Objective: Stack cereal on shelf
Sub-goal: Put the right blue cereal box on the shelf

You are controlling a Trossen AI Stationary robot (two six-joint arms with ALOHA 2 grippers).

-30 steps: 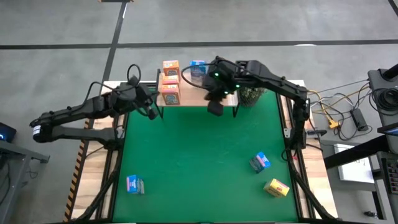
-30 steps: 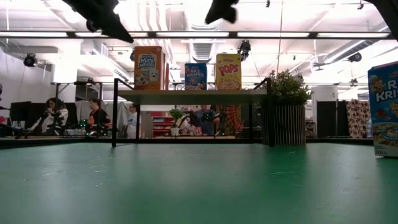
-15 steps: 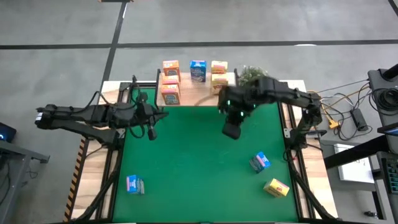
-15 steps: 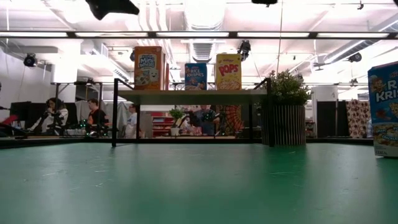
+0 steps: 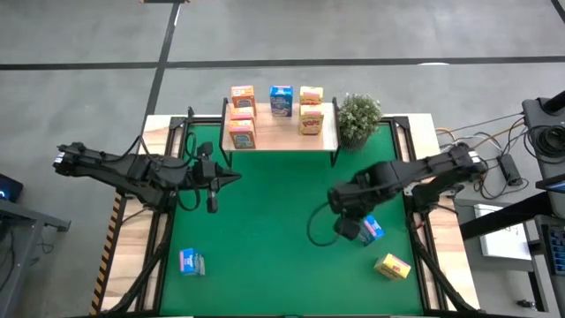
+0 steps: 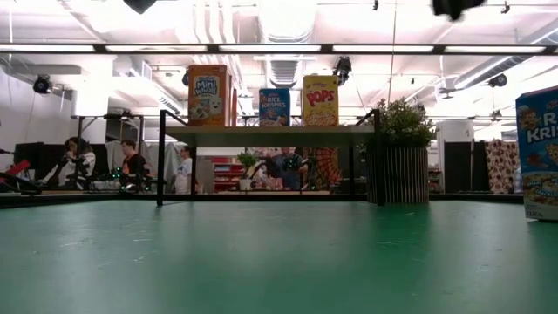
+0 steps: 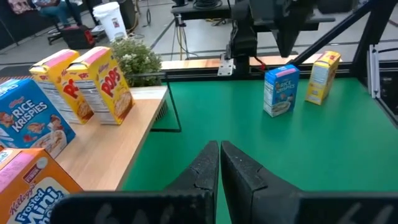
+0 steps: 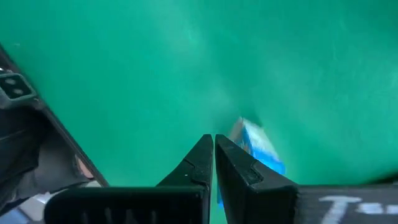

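The shelf stands at the mat's far edge. On it stand three orange-pink cereal boxes, one blue and two yellow. A blue box and a yellow box stand on the mat at the near right, and another blue box lies at the near left. My right gripper hangs shut, pointing down beside the near-right blue box and above it. My left gripper is shut, in the air left of the shelf's front.
A potted plant stands at the shelf's right end. The green mat lies bare between the boxes. Pale wooden edges and black frame rails border it. People sit in the room beyond the table.
My right gripper has swung from the shelf's front toward the table's near right and come down beside the blue box, turning to point more steeply down. My left gripper has swung from the shelf's left end toward the near edge. Both stay shut.
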